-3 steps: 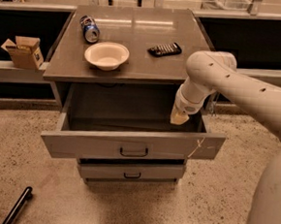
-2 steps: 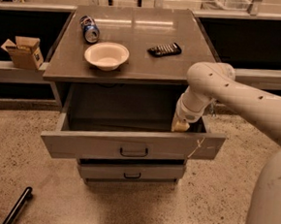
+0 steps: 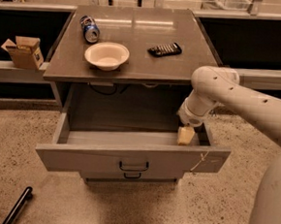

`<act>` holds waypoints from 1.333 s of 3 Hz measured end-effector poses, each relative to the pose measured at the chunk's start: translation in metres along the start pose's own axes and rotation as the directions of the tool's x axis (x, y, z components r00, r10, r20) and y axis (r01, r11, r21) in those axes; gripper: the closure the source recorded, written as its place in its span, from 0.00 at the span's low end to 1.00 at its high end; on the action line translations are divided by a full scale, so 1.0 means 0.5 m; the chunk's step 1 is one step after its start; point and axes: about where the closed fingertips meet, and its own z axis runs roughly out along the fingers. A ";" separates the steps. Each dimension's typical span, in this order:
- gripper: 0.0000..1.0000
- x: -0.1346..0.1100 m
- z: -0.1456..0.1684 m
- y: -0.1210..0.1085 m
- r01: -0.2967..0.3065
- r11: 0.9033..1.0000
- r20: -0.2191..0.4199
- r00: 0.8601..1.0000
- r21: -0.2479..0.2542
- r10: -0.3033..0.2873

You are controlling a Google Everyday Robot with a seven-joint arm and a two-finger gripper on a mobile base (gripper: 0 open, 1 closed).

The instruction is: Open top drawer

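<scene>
The top drawer (image 3: 78,158) stands pulled out from the grey cabinet, its inside showing. Its wide grey front has a small black bar handle (image 3: 134,166) and a white scratch mark (image 3: 202,158) near the right end. My gripper (image 3: 186,135) hangs from the white arm (image 3: 215,90) and reaches down inside the drawer at its right end, just behind the front panel.
On the cabinet top (image 3: 135,60) lie a white bowl (image 3: 106,55), a tipped can (image 3: 90,29) and a black remote (image 3: 165,49). A cardboard box (image 3: 24,51) sits on the ledge at left. A black rod (image 3: 16,206) lies on the floor at lower left.
The arm has lowered and drawn toward the drawer front, bringing the gripper down inside the right end of the open drawer. The drawer itself has moved further open.
</scene>
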 end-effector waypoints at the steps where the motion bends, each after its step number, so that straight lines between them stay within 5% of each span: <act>1: 0.00 0.014 -0.040 0.105 0.065 0.988 0.034 0.998 -0.141 -0.060; 2: 0.00 0.018 -0.046 0.124 0.067 0.985 0.041 0.997 -0.158 -0.061; 3: 0.00 0.042 -0.082 0.231 0.081 0.966 0.081 0.995 -0.246 -0.063; 4: 0.00 0.042 -0.081 0.229 0.081 0.966 0.081 0.995 -0.246 -0.063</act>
